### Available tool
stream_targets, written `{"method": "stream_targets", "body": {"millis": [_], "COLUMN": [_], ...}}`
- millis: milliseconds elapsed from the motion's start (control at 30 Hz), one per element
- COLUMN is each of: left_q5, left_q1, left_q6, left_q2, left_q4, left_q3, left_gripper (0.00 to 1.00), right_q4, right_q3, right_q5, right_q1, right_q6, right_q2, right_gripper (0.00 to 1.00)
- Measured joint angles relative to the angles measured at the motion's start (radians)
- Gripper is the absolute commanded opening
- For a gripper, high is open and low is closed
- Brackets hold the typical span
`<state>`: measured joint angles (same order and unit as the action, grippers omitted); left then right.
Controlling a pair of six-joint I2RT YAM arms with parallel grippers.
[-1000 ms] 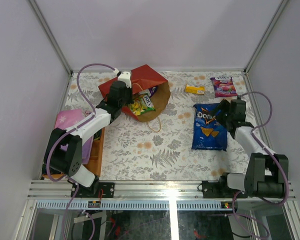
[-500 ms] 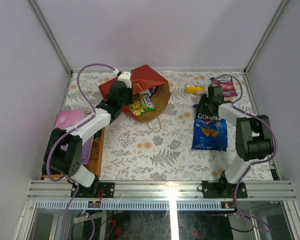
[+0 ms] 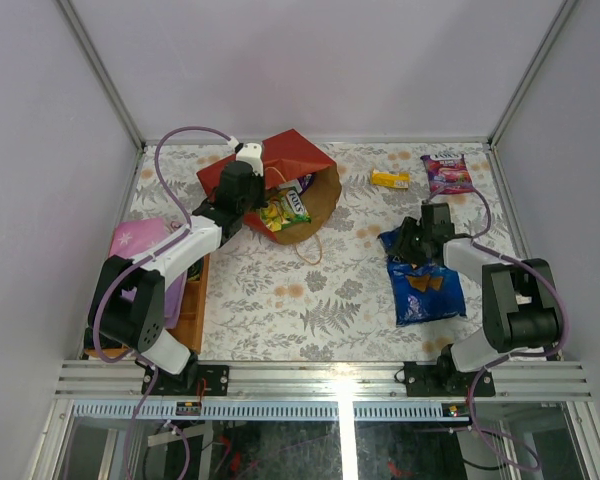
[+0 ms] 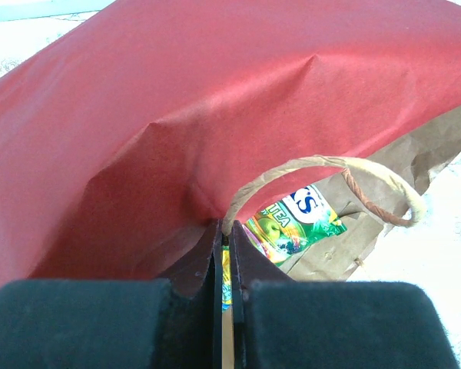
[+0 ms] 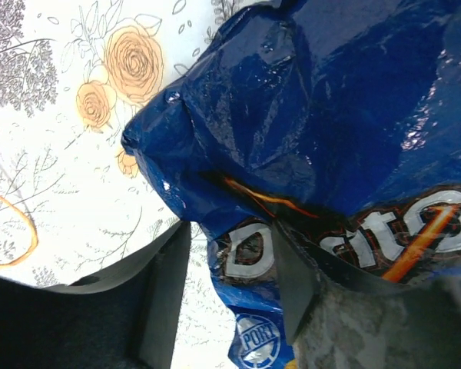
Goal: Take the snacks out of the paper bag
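Note:
The red paper bag [image 3: 280, 160] lies on its side at the back left, its mouth facing right. A green-yellow packet [image 3: 285, 208] shows inside it. My left gripper [image 3: 255, 185] is shut on the bag's upper rim [image 4: 177, 115], right where the tan cord handle [image 4: 330, 165] is fixed; the green-yellow packet [image 4: 296, 223] lies just beyond. On the right, the blue Doritos bag [image 3: 428, 285] lies crumpled with its top corner raised. My right gripper [image 3: 405, 245] is half open around that corner [image 5: 353, 115], its fingers [image 5: 292, 284] astride the logo. A yellow packet [image 3: 389, 179] and a purple packet [image 3: 447, 172] lie at the back right.
A pink-purple item with stars [image 3: 140, 238] rests on a wooden tray [image 3: 195, 300] at the left edge. The bag's second cord handle [image 3: 310, 248] trails onto the flowered tablecloth. Metal frame posts and white walls close in the table's back and sides.
My right gripper came down around the Doritos bag's top corner and pulled the bag nearer, crumpling it. The left gripper and the paper bag have not moved.

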<state>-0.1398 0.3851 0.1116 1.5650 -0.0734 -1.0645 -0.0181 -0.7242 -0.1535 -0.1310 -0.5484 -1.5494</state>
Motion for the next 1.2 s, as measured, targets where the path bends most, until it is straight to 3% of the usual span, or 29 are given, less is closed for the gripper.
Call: {"method": "stream_targets", "body": {"millis": [333, 500, 700, 800, 933, 1000, 1067, 1200], "left_q5": [0.000, 0.000, -0.002, -0.002, 0.001, 0.002, 0.002, 0.001], "left_q1": [0.000, 0.000, 0.000, 0.000, -0.001, -0.001, -0.001, -0.001], "left_q6": [0.000, 0.000, -0.001, 0.000, 0.000, 0.000, 0.000, 0.000], "left_q2": [0.000, 0.000, 0.000, 0.000, 0.000, 0.000, 0.000, 0.000], "left_q4": [0.001, 0.001, 0.001, 0.001, 0.001, 0.001, 0.001, 0.001], "left_q3": [0.000, 0.000, 0.000, 0.000, 0.000, 0.000, 0.000, 0.000], "left_gripper": [0.00, 0.00, 0.00, 0.00, 0.00, 0.00, 0.00, 0.00], "right_q4": [-0.025, -0.026, -0.059, -0.115, -0.161, -0.159, -0.153, -0.148], "right_q3": [-0.016, -0.144, -0.226, -0.228, -0.273, -0.328, -0.379, -0.460], "right_q5": [-0.063, -0.050, 0.012, 0.093, 0.180, 0.201, 0.216, 0.224], "right_q1": [0.225, 0.227, 0.215, 0.183, 0.129, 0.116, 0.116, 0.117], "right_q6": [-0.068, -0.097, -0.065, -0.025, 0.026, 0.045, 0.063, 0.080], "right_q2": [-0.011, -0.129, -0.174, -0.109, 0.006, 0.018, 0.000, -0.109], "right_gripper": [0.65, 0.71, 0.70, 0.64, 0.40, 0.20, 0.08, 0.01]}}
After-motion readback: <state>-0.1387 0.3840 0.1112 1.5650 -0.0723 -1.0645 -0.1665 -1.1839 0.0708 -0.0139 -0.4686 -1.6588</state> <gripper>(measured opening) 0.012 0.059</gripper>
